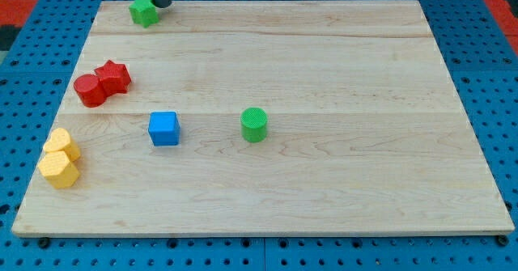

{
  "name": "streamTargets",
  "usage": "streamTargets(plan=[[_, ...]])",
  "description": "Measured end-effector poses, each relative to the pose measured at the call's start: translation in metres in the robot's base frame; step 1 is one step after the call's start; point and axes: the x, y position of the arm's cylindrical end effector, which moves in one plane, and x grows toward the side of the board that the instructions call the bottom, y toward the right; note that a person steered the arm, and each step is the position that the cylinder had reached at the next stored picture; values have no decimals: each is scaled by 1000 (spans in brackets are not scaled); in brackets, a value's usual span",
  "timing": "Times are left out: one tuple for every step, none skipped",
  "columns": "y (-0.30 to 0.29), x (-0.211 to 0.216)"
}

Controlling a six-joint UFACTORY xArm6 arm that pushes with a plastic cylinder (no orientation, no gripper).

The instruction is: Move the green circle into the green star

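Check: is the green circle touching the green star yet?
No. The green circle sits mid-board, apart from the green star at the top left.

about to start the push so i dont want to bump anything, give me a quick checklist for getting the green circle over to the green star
1. Green circle free to move, nothing touching it: ok.
2. Green star in view near the board's top-left corner: ok.
3. My tip placed behind the circle for the push: not ok; it sits beside the star, on the star's right.
4. Straight path from circle to star free of blocks: ok; the blue cube and the red pair lie below that line.
5. Yellow blocks out of the way at the view's left edge: ok.
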Motion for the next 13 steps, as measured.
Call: streamTargets(plan=[[39, 0], [110, 25], [158, 43], [236, 76], [280, 99], [315, 121], [339, 154], [340, 188], [334, 210], [334, 215], [334, 217], [334, 220], [330, 248]])
